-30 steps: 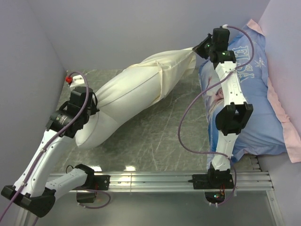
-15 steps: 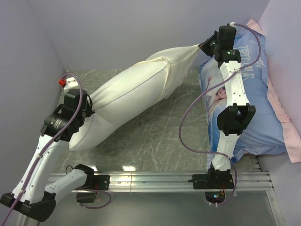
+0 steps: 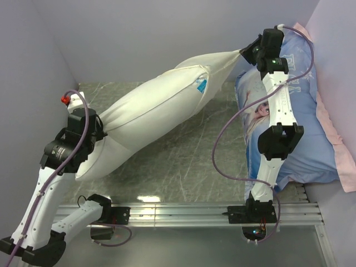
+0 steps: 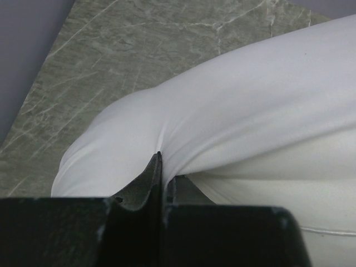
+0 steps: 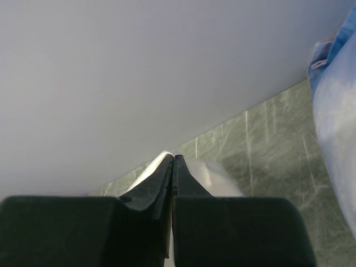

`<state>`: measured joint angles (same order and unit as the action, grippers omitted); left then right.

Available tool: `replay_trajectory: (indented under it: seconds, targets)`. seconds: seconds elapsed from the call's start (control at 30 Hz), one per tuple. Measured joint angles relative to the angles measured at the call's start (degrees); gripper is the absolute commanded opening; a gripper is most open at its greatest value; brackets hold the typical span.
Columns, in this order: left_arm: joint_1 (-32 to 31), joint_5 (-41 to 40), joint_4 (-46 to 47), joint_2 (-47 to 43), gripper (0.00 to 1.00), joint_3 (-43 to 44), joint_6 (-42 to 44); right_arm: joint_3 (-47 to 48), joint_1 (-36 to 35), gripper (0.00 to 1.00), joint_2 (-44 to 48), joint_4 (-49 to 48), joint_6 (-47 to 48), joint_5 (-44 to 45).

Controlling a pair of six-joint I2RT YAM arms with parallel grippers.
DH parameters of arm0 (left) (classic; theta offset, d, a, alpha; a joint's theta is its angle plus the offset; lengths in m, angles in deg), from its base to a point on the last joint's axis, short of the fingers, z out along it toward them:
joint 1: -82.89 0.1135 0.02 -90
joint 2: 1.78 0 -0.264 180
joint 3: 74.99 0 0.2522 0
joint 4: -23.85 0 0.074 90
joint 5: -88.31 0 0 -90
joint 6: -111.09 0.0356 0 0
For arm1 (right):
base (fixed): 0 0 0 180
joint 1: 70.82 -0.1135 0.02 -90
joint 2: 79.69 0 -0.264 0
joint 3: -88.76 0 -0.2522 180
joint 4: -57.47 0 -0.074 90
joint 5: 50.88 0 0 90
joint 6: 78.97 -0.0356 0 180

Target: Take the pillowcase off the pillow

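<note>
The pillow (image 3: 103, 158) and the cream pillowcase (image 3: 222, 58) hang stretched in a diagonal between my two grippers, above the table. My left gripper (image 3: 97, 129) is shut on smooth white pillow fabric (image 4: 194, 111) at the lower left end. Cream fabric with a hem (image 4: 289, 183) lies just below it. In the left wrist view the jaws (image 4: 161, 161) pinch a fold. My right gripper (image 3: 245, 53) is shut on the taut cream corner of the case (image 5: 214, 175) at the upper right, close to the back wall. A small blue tag (image 3: 201, 86) shows at a seam near that end.
A blue ELSA-printed pillow (image 3: 306, 144) with a pink edge (image 3: 336, 139) lies on the right, under my right arm. Purple walls close in at the left, back and right. The marble table top (image 3: 183, 161) lies below. A metal rail (image 3: 183, 211) runs along the near edge.
My left gripper has pulled left and nearer, and my right gripper has moved up and right. The bundle is stretched longer. The blue tag has come into view.
</note>
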<state>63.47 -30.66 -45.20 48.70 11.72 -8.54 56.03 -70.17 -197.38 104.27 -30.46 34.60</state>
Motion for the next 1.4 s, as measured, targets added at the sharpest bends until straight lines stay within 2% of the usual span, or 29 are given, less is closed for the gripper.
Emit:
replay_trajectory:
  seconds: [0.2, 0.37, 0.53, 0.8, 1.0, 1.17, 1.33, 1.4]
  targets:
    - [0.5, -1.5, -1.8, -1.6, 0.0, 0.3, 0.0, 0.1, 1.5, 0.0, 0.0, -1.3, 0.3, 2.9]
    - [1.5, -4.3, -5.9, -3.3, 0.0, 1.4, 0.2, 0.1, 4.5, 0.0, 0.0, -6.6, 0.7, 7.1]
    - [2.1, -2.6, -7.3, -5.1, 0.0, 1.7, 3.2, 0.0, 5.3, 0.0, 0.0, -10.1, 1.0, 8.2]
    - [2.4, 10.8, -4.1, -4.8, 0.0, -0.4, 7.4, -15.5, -4.4, 0.0, 5.2, -18.3, 2.0, 5.3]
    - [2.4, 19.3, -4.4, -3.8, 0.0, -3.1, 8.7, -22.0, -12.6, 0.0, 5.1, -19.1, 3.6, 4.2]
    - [2.4, 25.3, -5.7, -6.3, 0.0, -3.6, 9.3, -22.4, -15.7, 0.01, 4.5, -18.2, 4.9, 3.0]
    - [1.8, 33.0, -5.7, -10.1, 0.0, -5.7, 10.5, -17.1, -15.6, 0.01, 0.8, -15.4, 6.8, 1.0]
    - [1.7, 35.9, -5.4, -11.1, 0.01, -7.1, 10.7, -15.9, -15.7, 0.07, -0.4, -14.2, 7.8, -0.4]
